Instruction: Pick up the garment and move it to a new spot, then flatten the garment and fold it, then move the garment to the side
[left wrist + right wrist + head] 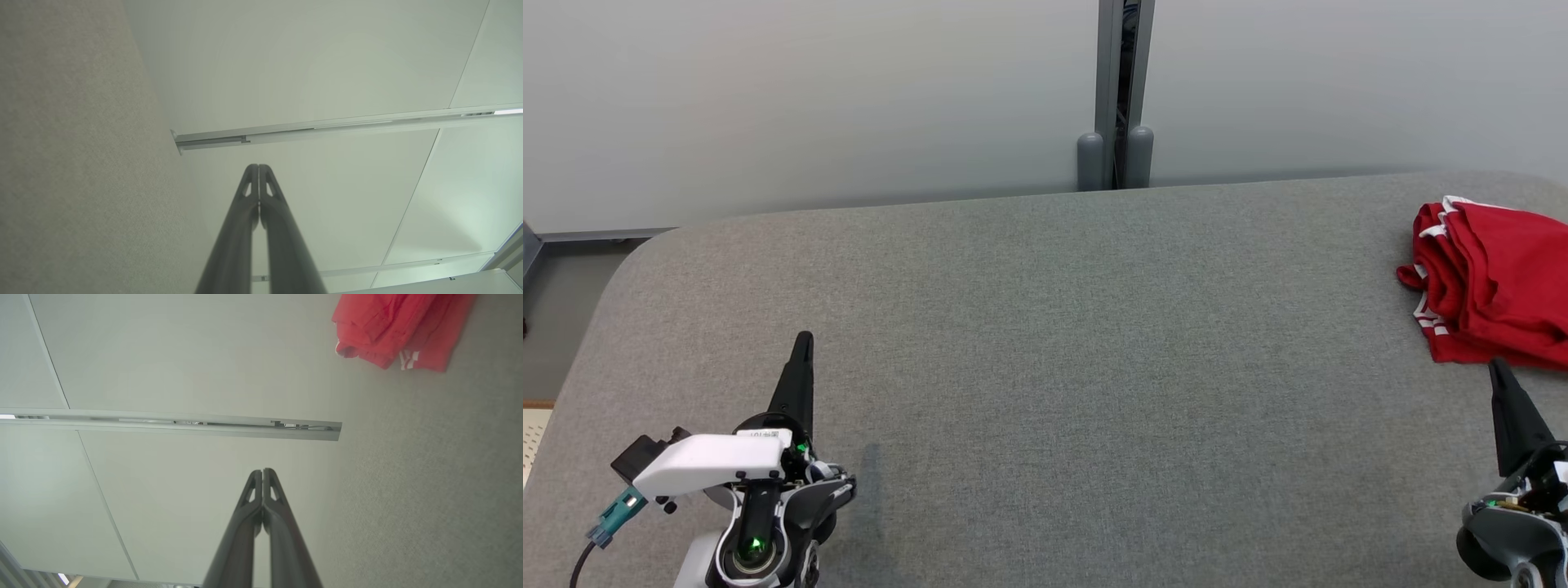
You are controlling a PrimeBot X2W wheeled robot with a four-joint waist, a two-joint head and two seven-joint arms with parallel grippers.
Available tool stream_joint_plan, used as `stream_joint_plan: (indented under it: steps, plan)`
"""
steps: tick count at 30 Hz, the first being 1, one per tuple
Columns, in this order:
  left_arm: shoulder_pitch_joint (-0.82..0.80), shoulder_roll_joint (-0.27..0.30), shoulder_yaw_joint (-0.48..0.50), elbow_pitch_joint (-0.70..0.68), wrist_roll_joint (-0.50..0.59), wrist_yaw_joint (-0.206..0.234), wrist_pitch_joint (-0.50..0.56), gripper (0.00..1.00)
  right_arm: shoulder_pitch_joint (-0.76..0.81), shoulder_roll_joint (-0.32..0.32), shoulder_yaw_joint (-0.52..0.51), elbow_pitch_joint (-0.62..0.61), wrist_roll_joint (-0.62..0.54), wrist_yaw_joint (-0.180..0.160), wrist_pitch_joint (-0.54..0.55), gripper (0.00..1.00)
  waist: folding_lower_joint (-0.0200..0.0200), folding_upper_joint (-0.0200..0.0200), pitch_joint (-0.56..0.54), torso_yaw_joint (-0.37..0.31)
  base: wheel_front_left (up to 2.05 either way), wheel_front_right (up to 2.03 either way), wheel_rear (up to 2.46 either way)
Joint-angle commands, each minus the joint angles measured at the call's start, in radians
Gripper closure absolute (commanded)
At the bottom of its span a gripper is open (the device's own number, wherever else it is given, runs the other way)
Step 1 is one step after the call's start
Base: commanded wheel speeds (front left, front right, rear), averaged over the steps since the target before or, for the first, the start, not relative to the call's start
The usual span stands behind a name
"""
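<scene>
Stretching across most of the space before the robot is a grey, cloth-covered worktop (1045,367) with rounded far corners. Behind it stands a pale wall (809,106) of plain panels. A grey upright post (1125,82) splits the wall and comes down to the worktop's far edge a little right of centre. A strip of floor (564,302) shows past the far left corner.

The garment (1494,286) is red with white trim. It lies folded in a compact, layered stack on the far right of the worktop, running off the right edge of the head view. White stripes show at its near left corner and white edging along its top. From the right wrist it sits up and to one side of the fingers, flat on the grey cloth.

The left hand (803,339) hangs over the near left of the worktop. Its two dark fingers are pressed together into one point aimed at the wall, with nothing between them. The right hand (1497,367) is at the near right, closed the same way and empty. From above, its tip looks just short of the garment's near edge, while the wrist view shows it apart from the fabric.

A small teal plug (617,510) juts from the left wrist.
</scene>
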Motion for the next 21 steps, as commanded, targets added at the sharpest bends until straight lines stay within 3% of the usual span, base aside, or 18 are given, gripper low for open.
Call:
stream_joint_plan:
  steps: [1, 21]
  plan:
    - [-0.024, 0.005, 0.004, 0.003, -0.017, -0.008, 0.003, 1.00, -0.008, -0.004, -0.005, 0.000, 0.019, 0.000, 0.007, 1.00, 0.0000, 0.0000, 0.000, 0.000, 0.00, 0.00, 0.00]
    - [-0.021, 0.005, 0.003, 0.002, -0.015, -0.006, 0.002, 1.00, -0.006, -0.001, -0.007, -0.001, 0.010, 0.000, 0.009, 1.00, 0.0000, 0.0000, 0.000, 0.000, 0.00, 0.00, 0.00]
